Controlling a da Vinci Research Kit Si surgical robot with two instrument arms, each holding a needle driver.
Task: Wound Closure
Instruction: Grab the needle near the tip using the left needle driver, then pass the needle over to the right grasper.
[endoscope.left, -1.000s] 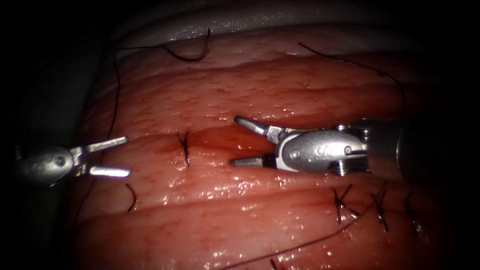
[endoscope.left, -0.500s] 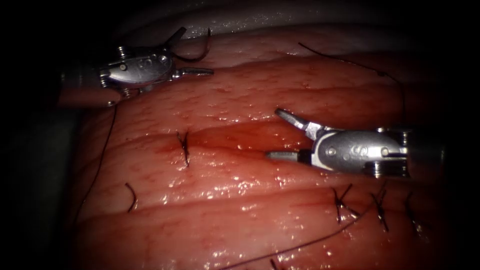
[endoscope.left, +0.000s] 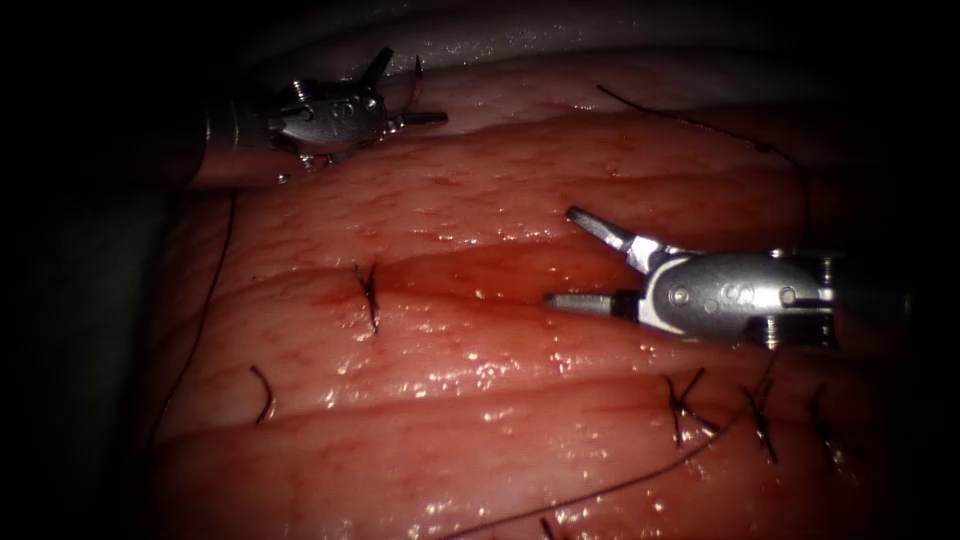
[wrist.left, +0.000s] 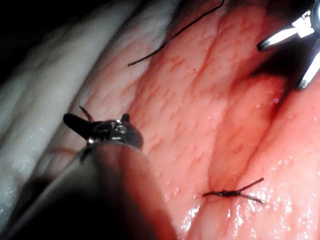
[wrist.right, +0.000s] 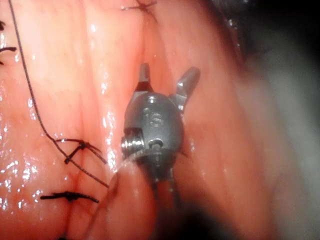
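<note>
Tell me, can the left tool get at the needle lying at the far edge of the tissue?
Probably yes. The left tool has its jaws open on either side of the needle, holding nothing. The right tool, open and empty, sits over the cut, well clear.

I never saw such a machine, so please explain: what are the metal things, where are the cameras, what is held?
A surgical practice robot with two thin arms. One picture comes from an endoscope above; two from cameras near the wrists. The pink pork tissue has a cut and dark thread stitches. The silver left end effector is open around, not gripping, the dark curved needle lying on the tissue beyond the cut. The silver right end effector is open, empty, at the cut.
</note>
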